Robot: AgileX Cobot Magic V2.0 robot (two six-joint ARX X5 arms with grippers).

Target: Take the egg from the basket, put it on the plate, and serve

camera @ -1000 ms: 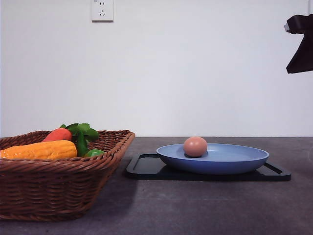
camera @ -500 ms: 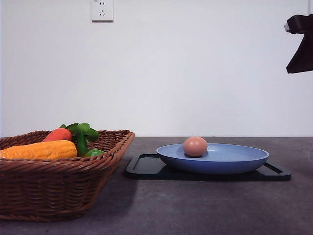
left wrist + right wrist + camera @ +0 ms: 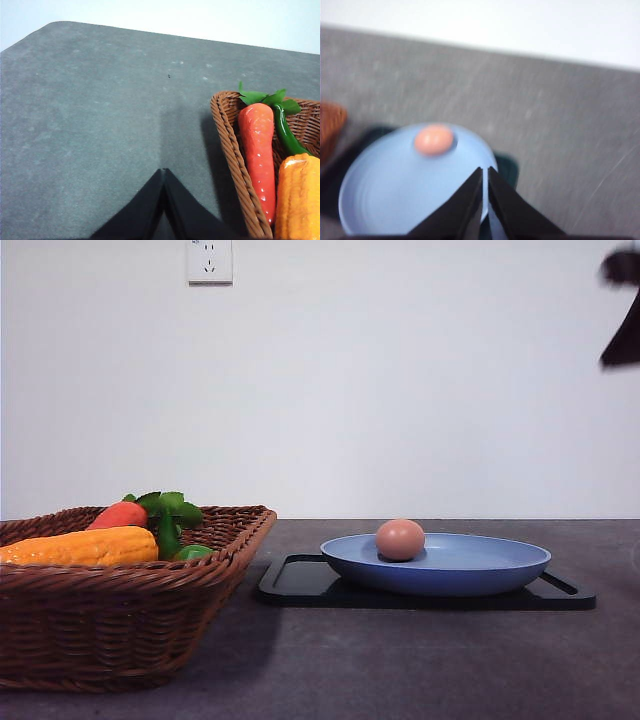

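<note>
resting on the plate (image 3: pixel 470 565), the egg (image 3: pixel 400 539) sits toward the plate's 9 o'clock side in the front view, touching its light blue surface and well apart from the basket (image 3: pixel 120 625). the plate itself lies on a flat black tray (image 3: pixel 300 580) on the dark grey table (image 3: pixel 420 670). the basket stands at 8 o'clock in that view, holding a red-orange carrot (image 3: pixel 118 515), a yellow-orange corn cob (image 3: pixel 80 546) and some green leaves (image 3: pixel 168 508). in the right wrist view, which is blurred, the right gripper (image 3: pixel 484 175) hangs above the plate's rim with its 2 dark fingers pressed almost together, only a thin slit between them, pinching nothing; the egg lies beyond the tips. in the left wrist view the left gripper (image 3: pixel 163 172) is over bare table beside the basket's braided rim, its fingers pressed together at the tips, empty. a dark blurred shape (image 3: pixel 622 315) shows at 2 o'clock in the front view.
</note>
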